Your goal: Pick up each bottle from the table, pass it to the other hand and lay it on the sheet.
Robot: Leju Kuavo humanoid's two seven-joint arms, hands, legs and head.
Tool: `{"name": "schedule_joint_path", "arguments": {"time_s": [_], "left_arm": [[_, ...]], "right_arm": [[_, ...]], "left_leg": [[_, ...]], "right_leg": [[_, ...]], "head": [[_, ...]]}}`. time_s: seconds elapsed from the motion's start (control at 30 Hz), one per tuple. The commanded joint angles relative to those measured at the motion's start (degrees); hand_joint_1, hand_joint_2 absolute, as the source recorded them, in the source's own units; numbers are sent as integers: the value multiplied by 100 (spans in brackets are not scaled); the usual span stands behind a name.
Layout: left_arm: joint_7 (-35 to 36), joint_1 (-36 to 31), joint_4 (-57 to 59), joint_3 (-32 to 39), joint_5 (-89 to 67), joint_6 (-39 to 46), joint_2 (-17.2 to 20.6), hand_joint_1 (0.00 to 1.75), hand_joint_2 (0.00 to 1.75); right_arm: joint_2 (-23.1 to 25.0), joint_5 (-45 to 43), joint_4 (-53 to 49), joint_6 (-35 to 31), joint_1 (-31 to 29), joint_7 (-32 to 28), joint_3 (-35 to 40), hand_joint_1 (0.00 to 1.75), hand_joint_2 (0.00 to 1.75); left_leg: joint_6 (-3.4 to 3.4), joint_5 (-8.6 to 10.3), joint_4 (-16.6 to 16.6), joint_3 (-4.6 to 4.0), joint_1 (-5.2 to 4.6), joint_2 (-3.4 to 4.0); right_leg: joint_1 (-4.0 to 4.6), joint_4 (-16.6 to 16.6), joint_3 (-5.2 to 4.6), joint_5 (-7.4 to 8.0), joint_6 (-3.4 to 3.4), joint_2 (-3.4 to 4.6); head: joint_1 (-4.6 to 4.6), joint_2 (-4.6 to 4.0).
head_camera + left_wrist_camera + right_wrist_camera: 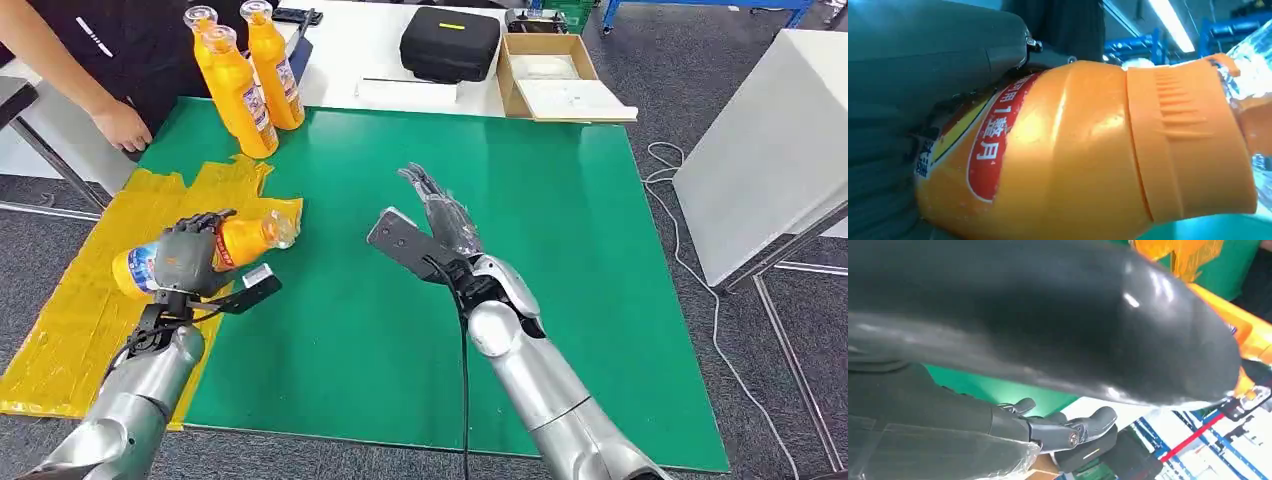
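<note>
My left hand (186, 258) grips an orange bottle (235, 243) around its label, holding it on its side above the yellow sheet (78, 310), cap end toward the green mat. Close up, the left wrist view has the same orange bottle (1073, 150) with its red label under my grey hand (923, 60). My right hand (440, 215) hovers over the middle of the green mat (560, 260), fingers stretched out and apart, holding nothing; its dark fingers (1068, 430) are seen in the right wrist view. Three orange bottles (248, 80) stand upright at the mat's far left corner.
A person's hand (122, 125) rests at the table edge just left of the standing bottles. Beyond the mat lie a black case (450, 42) and an open cardboard box (555, 75). A white table (775, 150) stands to the right.
</note>
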Motion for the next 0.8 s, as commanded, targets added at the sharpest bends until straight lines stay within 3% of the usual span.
{"name": "schedule_joint_path", "arguments": {"time_s": [0.03, 0.07, 0.1, 0.47, 0.6, 0.67, 0.8], "left_arm": [[-209, 292, 228, 632, -130, 15, -244, 0, 175], [-209, 292, 228, 632, -130, 15, -244, 0, 175], [-209, 292, 228, 632, -130, 15, -244, 0, 0], [-500, 330, 263, 1001, 27, 15, -279, 0, 0], [-1064, -29, 1018, 1388, 880, 15, -225, 0, 0], [-1228, -407, 1350, 1386, 2192, -701, -125, 0, 0], [-1226, -484, 1399, 1336, 2231, -737, -85, 0, 0]], "right_arm": [[115, -81, 524, 148, -571, 18, 400, 0, 0], [115, -81, 524, 148, -571, 18, 400, 0, 0], [115, -81, 524, 148, -571, 18, 400, 0, 0], [310, -88, 831, 201, -806, -44, 467, 0, 0], [323, -86, 828, 186, -790, -57, 434, 0, 0], [358, -177, 758, 108, -771, -181, 282, 0, 0], [359, -177, 741, 105, -786, -182, 262, 0, 0]], "left_leg": [[-28, -24, 8, 42, 5, 15], [-21, -14, 0, 31, 1, 11], [-28, -21, 4, 43, 5, 13], [-25, -19, 4, 36, 7, 6], [-23, -14, 2, 34, 7, -1], [-13, -2, -1, 11, 4, -10], [-23, -8, 8, 18, 10, -14]], "right_leg": [[5, 7, 40, -19, -17, 9], [0, 2, 28, -12, -13, 6], [5, 5, 40, -18, -18, 6], [6, 4, 36, -17, -15, 0], [6, 2, 35, -15, -15, -7], [4, 1, 14, -6, -8, -13], [10, 6, 22, -13, -14, -18]], "head": [[0, 0], [0, 0], [0, 0], [-2, 0], [0, 0], [-2, 0], [0, 0]]}}
